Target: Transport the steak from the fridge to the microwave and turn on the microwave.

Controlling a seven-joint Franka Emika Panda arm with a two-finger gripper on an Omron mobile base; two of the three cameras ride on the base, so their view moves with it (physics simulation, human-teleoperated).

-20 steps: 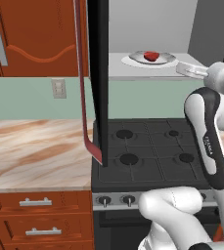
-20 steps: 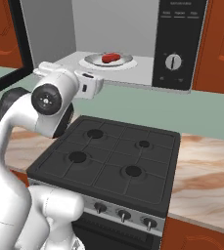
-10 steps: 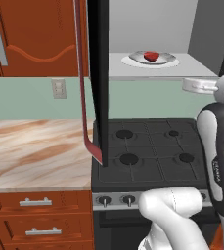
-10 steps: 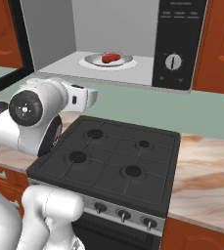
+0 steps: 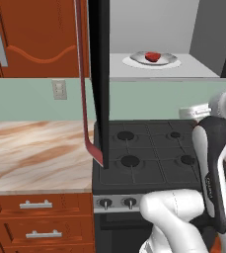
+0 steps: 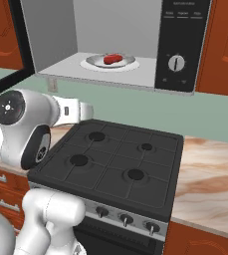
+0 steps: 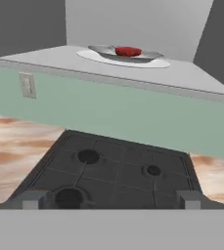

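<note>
Already steak (image 6: pixel 113 59) inside open microwave (image 6: pixel 182 47)

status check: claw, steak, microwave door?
Claw open, empty, above stove. Steak on plate inside microwave. Door wide open, not shut yet.

One steak (image 6: pixel 113 59) on one round plate (image 6: pixel 96 63) — upper centre. One stove (image 6: pixel 116 164) with four burners — five front knobs.

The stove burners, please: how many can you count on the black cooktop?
4: on the stove in the right base view, back left, back right, front left, front right. None looks hidden.
</note>
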